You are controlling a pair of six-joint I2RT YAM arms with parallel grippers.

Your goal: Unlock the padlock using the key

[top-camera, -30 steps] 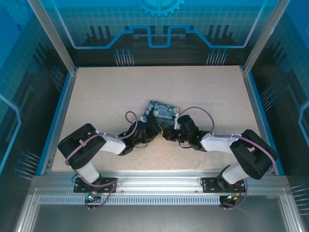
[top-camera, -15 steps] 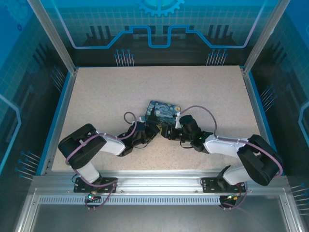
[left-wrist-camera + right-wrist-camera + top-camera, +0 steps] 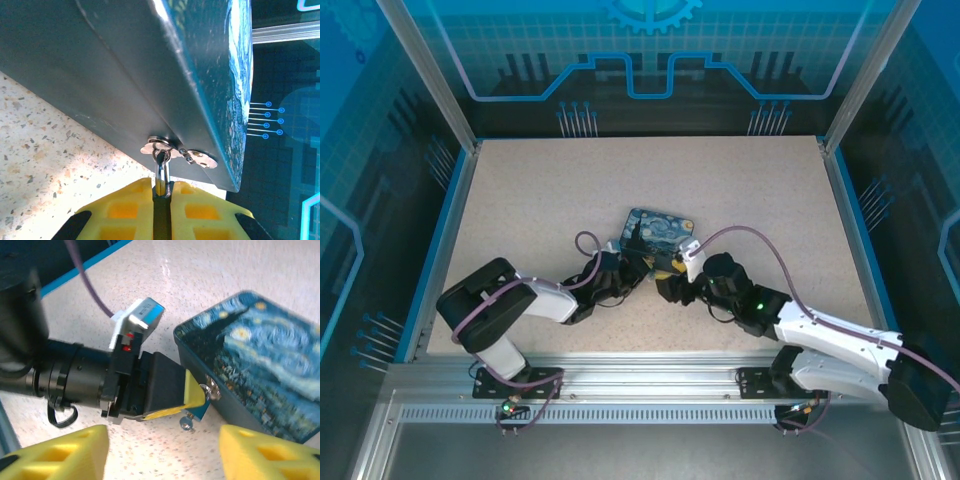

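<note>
Top external view: found a speckled table with both arms reaching in from the near edge toward the middle. Noted the left arm bent low and the right arm stretched out long, meeting almost nose to nose at the near side of a painted tin with blue and yellow swirls on its lid. Judged the tin laid flat with its clasp wall turned toward the arms, within reach of both.

Turned to the left wrist view and saw the left gripper clamped on the padlock, yellow fingers pressed together with just the thin shackle showing above them. Followed that shackle up through the metal clasp on the tin's wall, and so placed the padlock hanging at the tin's near side, just above the table. Took the clamp for a steadying hold, meant to stop the lock swinging during any work with a key.

Turned to the right wrist view and saw the right gripper with fingers well apart and nothing between them, aimed at the left fingertips from just to their right. Spotted a small metal bit under those fingertips, below the clasp; could not tell whether key or lock body. Could not place the key with any certainty. Judged the lock not yet opened, with the shackle looped through the clasp.
</note>
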